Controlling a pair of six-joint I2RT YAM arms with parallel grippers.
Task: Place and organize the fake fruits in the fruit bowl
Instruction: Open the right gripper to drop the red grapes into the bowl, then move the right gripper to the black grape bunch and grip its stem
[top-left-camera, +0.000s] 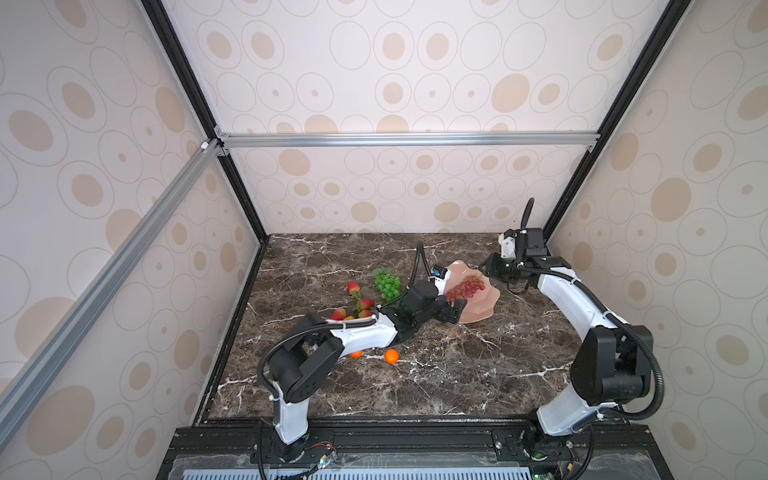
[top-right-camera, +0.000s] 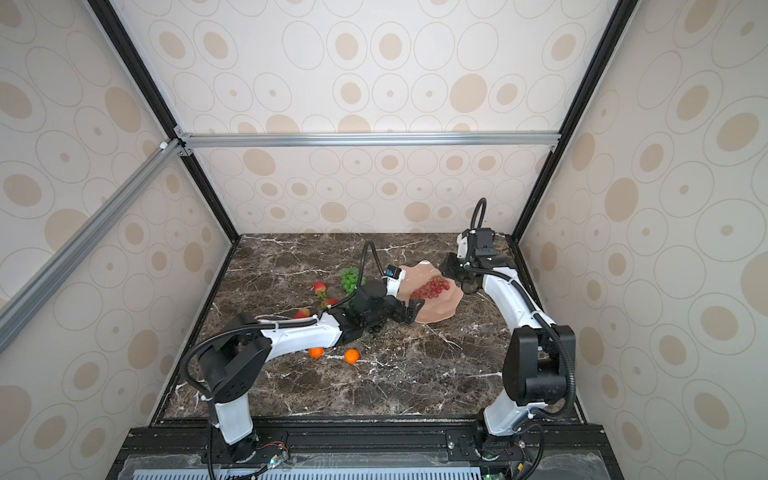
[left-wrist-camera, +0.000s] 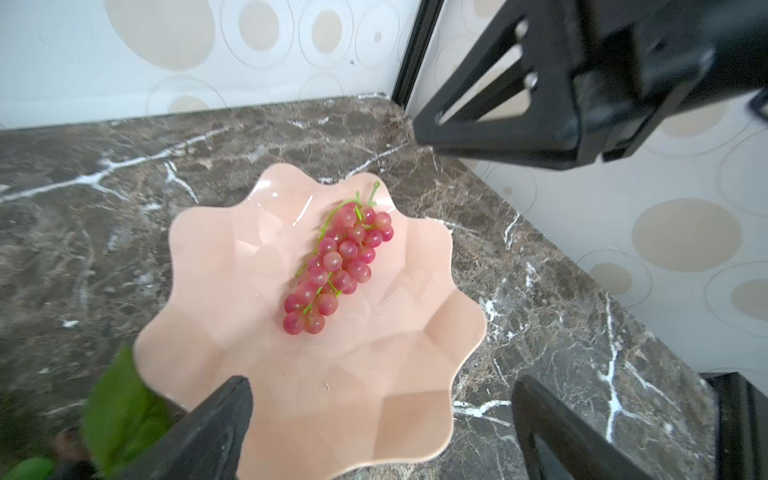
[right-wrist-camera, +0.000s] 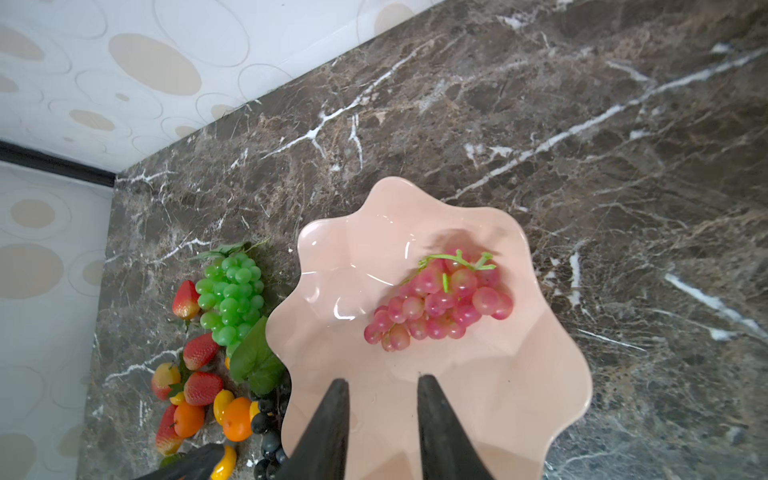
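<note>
The red grape bunch (left-wrist-camera: 336, 266) lay inside the fruit bowl (top-left-camera: 482, 307), its long axis slanting across the dish with the stem end toward the far right, so the near and left parts of the bowl were bare. My left gripper (top-left-camera: 454, 311) hung at the bowl's near-left rim with its jaws spread wide and empty. The right gripper (right-wrist-camera: 382, 379) hovered over the far-right rim, its jaws a little apart with nothing between them. The rest of the fruit sat on the table (top-left-camera: 457, 374) to the left of the bowl: the green grape bunch (right-wrist-camera: 230, 299) running far to near with its leaves at the far end, the strawberries (top-left-camera: 353, 286), the black grapes (right-wrist-camera: 266, 419) just beside the rim, and a tangerine (top-left-camera: 391, 356) nearer me. I judged the left arm the closer one, though its jaws faced away from that heap. The open table in front gave it room to swing back.
</note>
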